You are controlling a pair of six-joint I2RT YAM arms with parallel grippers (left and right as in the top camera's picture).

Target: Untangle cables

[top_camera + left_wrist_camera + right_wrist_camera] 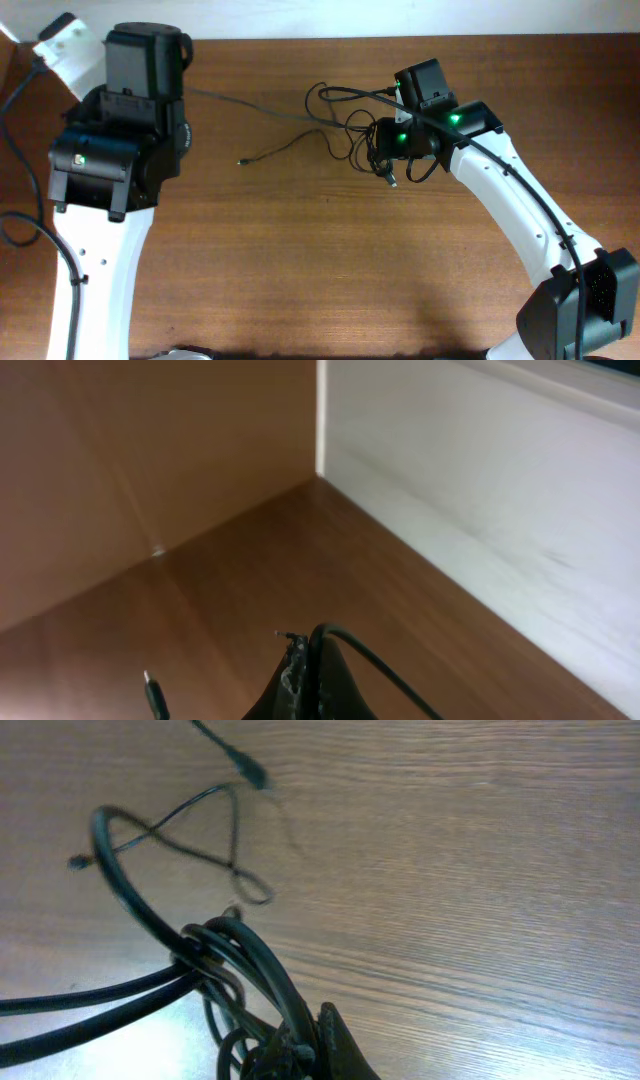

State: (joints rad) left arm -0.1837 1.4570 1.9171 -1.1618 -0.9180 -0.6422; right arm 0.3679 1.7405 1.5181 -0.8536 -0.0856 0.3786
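While the overhead view shows the cables in a knot on the far side of the brown table, right at the right gripper, only the right wrist view shows its dark fingers pressed together on the thick bunch. One thin cord runs off to the left arm. From above, the left gripper hides under that arm. Its own wrist view shows it pinching a cord, with a small plug just beside it.
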